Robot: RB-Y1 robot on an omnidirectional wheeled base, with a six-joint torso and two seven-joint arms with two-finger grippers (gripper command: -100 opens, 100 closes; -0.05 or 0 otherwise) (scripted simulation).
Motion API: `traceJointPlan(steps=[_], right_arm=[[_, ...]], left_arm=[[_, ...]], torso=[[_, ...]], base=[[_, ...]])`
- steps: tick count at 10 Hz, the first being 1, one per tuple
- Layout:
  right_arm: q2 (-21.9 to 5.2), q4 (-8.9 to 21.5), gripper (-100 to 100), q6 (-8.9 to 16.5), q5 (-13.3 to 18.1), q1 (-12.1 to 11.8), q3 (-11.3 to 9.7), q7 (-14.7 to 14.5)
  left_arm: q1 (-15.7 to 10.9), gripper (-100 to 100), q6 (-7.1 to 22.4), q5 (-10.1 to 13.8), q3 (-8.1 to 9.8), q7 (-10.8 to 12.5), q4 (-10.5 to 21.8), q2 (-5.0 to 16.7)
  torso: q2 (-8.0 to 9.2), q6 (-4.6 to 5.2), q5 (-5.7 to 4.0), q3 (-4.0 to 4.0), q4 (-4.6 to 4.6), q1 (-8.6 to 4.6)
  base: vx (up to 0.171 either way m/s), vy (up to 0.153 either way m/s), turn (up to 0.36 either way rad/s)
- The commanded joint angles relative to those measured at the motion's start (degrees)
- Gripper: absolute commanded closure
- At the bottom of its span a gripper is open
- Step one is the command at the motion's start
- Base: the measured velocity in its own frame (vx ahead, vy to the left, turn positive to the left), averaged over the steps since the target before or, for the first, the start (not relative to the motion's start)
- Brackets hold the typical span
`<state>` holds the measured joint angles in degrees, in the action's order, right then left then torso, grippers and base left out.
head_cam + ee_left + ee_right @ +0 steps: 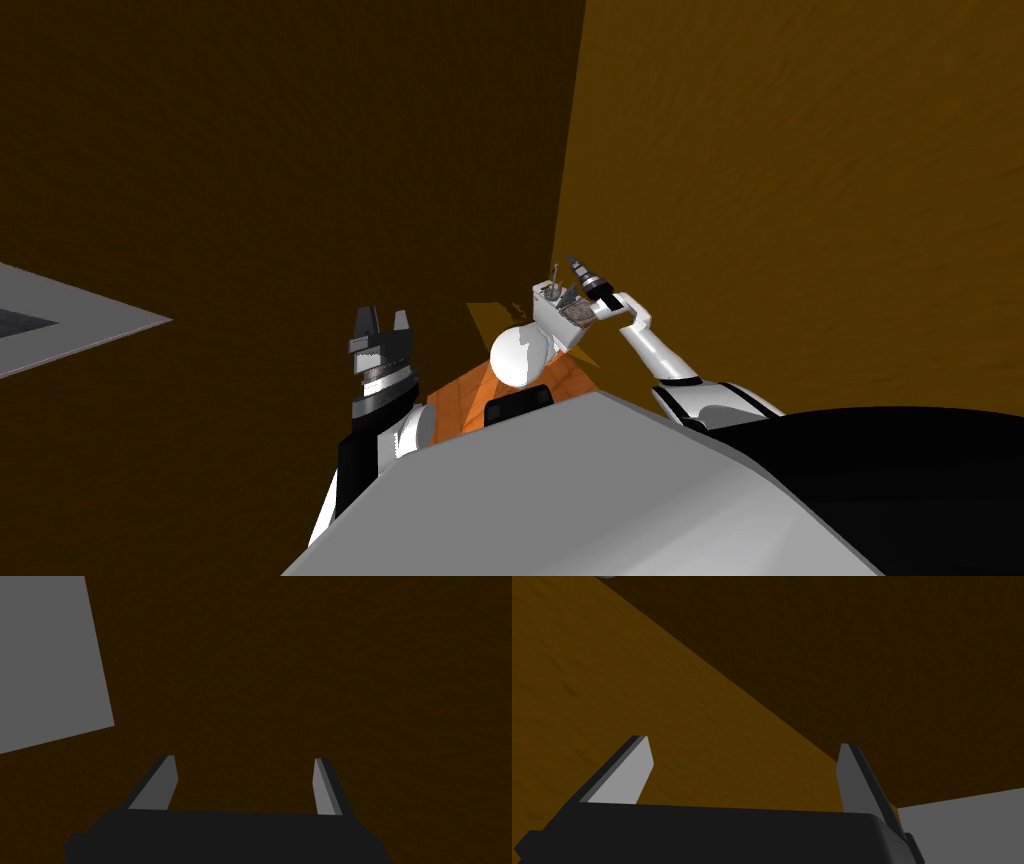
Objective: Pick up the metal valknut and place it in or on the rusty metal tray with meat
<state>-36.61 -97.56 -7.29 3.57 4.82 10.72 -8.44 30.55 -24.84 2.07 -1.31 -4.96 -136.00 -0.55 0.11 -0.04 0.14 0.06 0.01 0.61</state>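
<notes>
Left claw (383, 322) hangs nearest, its two fingers (160, 786) spread wide apart. Beyond it shows an orange wooden surface (470, 400), with a white block (548, 315) at its far edge. On that block lies a small rust-brown and grey mottled patch, seemingly the tray with meat (577, 316), with thin grey slivers beside it; the valknut cannot be told apart there. Right claw (575, 264) hovers well short of the tray, its fingers (629, 776) likewise standing open.
</notes>
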Motion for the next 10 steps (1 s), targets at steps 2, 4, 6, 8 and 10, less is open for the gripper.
traceJointPlan(steps=[2,4,6,8,10], right_arm=[[-1.61,4.88,-100,2.19,0.15,-1.31,-0.08,-0.35],[-2.23,6.82,-100,3.39,0.26,-1.77,-0.16,-0.52],[-2.88,8.87,-100,4.64,0.37,-2.25,-0.25,-0.70],[-4.22,12.70,-100,7.28,0.56,-3.21,-0.49,-1.10],[-4.22,13.29,-100,7.28,0.56,-3.21,-0.49,-1.10]], left_arm=[[0.00,0,0.00,0.00,0.00,0.00,0.00,0.00],[0.01,0,0.00,0.00,0.00,0.00,0.00,0.00],[0.00,0,0.00,0.00,0.00,0.00,0.00,0.00],[0.01,0,0.00,0.00,0.00,0.00,0.00,0.00],[0.01,0,0.00,0.00,0.00,0.00,0.00,0.00]], torso=[[-0.06,0.01,0.03,-0.03,-0.01,0.13],[-0.04,0.02,0.06,-0.01,0.01,0.11],[-0.06,0.00,0.02,-0.03,0.00,0.06],[-0.10,0.01,0.02,-0.05,-0.02,0.04],[-0.09,0.03,0.03,-0.05,-0.01,0.01]], base=[[-0.033,0.244,0.102],[-0.030,0.171,0.041],[-0.018,0.192,0.084],[-0.006,0.204,0.099],[-0.011,0.138,0.008]])
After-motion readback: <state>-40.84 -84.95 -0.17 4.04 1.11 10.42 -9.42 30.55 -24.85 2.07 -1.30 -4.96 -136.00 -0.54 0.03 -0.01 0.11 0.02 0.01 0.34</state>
